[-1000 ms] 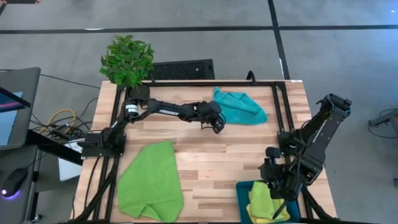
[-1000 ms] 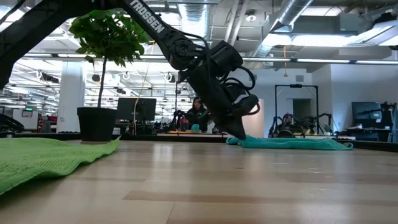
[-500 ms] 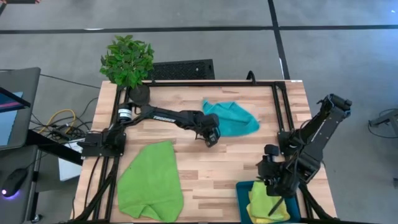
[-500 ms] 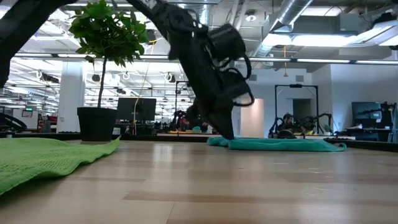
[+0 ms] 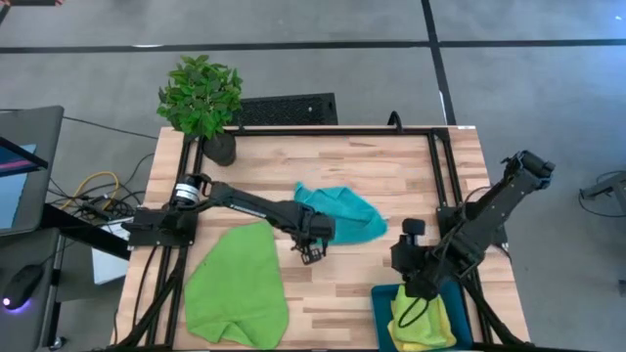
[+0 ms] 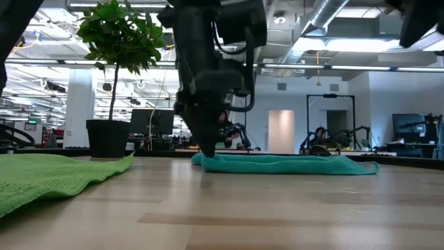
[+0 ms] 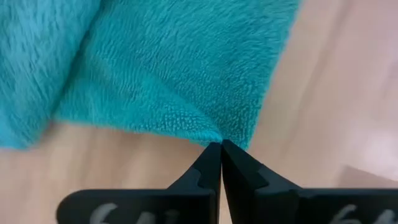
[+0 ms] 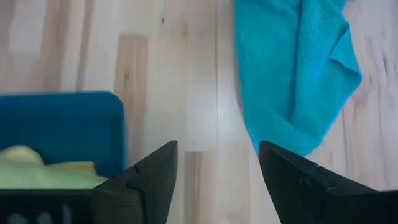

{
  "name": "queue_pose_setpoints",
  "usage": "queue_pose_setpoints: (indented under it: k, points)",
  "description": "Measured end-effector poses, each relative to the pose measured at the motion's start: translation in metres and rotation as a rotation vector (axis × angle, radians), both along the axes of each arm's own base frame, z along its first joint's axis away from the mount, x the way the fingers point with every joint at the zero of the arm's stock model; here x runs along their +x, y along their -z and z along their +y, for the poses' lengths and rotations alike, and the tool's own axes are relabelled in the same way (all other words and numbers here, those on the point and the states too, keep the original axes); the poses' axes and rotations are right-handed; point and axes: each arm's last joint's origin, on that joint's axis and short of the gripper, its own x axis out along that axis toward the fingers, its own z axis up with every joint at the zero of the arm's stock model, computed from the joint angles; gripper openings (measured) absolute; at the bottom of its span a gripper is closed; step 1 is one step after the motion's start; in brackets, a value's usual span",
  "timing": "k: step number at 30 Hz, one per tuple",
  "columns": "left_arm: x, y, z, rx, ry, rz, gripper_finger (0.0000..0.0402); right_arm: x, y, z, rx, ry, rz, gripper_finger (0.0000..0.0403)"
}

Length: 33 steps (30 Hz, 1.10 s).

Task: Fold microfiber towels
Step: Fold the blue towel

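A turquoise towel (image 5: 339, 210) lies crumpled on the wooden table near its middle, and my left gripper (image 5: 311, 250) is shut on its near-left corner. The low view shows the same towel (image 6: 288, 164) flat on the table behind the gripper (image 6: 205, 151). A lime green towel (image 5: 235, 288) lies spread at the near left. My right gripper (image 5: 403, 282) hangs open above the table beside a blue bin (image 5: 378, 305), touching nothing. A yellow towel (image 5: 430, 321) lies in the bin. My left gripper pinches the turquoise towel's corner (image 7: 219, 138) between its two fingertips. The fingers come from above and point steeply down. The corner sits at table height and the towel trails on the table toward the far right; how many layers are held does not show.
A potted plant (image 5: 202, 98) stands at the far left corner. A black frame rail (image 5: 323, 130) runs along the table's far edge and sides. Bare wood (image 5: 333, 284) lies between the green towel and the bin.
My left gripper has gone toward the near edge and a little left, tipping to point more steeply down. It has dragged the turquoise towel along the table from the far right toward the middle. My right gripper has shifted slightly toward the table's left, staying open.
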Motion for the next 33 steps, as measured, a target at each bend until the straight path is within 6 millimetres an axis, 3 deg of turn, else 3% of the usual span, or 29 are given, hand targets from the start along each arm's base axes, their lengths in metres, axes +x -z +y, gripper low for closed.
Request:
queue_pose_setpoints:
  k: [14, 26, 33]
  points:
    - [0.000, -0.001, -0.015, 0.013, 0.078, -0.023, 0.0015, 0.027, 0.029, -0.006, -0.046, -0.032, 0.184, 0.0249]
    - [0.002, -0.001, -0.013, 0.023, 0.056, -0.036, 0.0123, 0.034, 0.035, -0.010, -0.090, -0.095, 0.223, 0.0249]
    - [-0.006, -0.021, -0.023, 0.019, 0.070, -0.070, 0.0144, 0.037, 0.051, -0.027, -0.204, -0.175, 0.260, 0.0249]
